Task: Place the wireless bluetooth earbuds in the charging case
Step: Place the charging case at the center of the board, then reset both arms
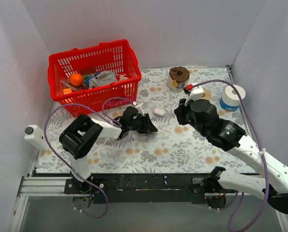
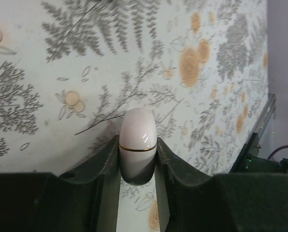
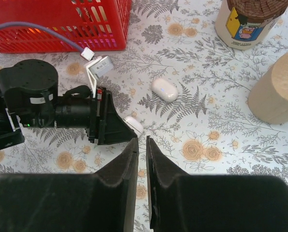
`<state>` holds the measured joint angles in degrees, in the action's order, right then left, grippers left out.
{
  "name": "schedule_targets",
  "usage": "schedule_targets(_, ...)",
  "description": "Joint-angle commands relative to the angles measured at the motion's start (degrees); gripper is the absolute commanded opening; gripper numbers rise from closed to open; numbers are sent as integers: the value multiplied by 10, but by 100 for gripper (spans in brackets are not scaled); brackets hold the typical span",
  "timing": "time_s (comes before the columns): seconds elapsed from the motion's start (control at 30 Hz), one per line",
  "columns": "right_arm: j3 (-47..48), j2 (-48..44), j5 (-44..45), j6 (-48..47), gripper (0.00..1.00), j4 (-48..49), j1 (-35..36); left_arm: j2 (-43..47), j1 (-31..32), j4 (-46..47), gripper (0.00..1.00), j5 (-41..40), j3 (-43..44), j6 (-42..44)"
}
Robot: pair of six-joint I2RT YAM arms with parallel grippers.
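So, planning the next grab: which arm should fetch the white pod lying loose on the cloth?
Right. The right end effector is empty and faces the pod; the left end effector clamps the charging case.

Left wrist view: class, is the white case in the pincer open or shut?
Shut. The charging case, clamped in the left pincer, shows only a thin gold seam, no gap under its lid.

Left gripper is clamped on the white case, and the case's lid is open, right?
Not quite. The left gripper is clamped on the charging case, but its lid is shut. The left wrist view shows the two halves meeting at the gold seam with no gap.
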<state>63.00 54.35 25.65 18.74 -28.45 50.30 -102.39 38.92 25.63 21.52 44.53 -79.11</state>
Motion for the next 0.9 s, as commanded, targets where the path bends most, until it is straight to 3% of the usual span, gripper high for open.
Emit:
schedule_targets(0.0,-9,-12,-11,13,19,25,-2,-37,-7,-19,6,-9,17,-10)
schedule_targets(0.07,-10,-13,-11,12,20,24,-1,-45,-7,-22,13,-7,19,-10)
schedule_targets(0.1,-10,-14,-11,12,21,23,-2,-47,-8,-23,24,-6,19,-7)
schedule_targets(0.2,-9,-15,-11,12,23,23,-2,-46,-9,-32,41,-10,19,-3)
schedule_targets(0.27,-7,-15,-10,12,24,22,-2,-32,-13,-45,47,-15,15,4)
schedule_targets(0.3,-7,-15,-9,12,25,20,-2,-25,-15,-64,63,-18,13,12)
schedule_targets(0.5,-16,-24,-5,13,27,20,-2,96,-52,-130,74,-44,-43,35)
schedule_targets(0.57,-20,-25,-6,14,27,24,-2,137,-64,-154,98,-65,-56,52)
schedule_targets(0.77,-54,-30,-18,15,29,50,-2,312,-53,-269,98,-208,-65,28)
schedule_targets(0.8,-61,-32,-17,15,29,56,-2,334,-50,-277,98,-286,-74,9)
schedule_targets(0.87,-76,-30,-20,19,30,66,-2,376,-48,-293,98,-300,-76,1)
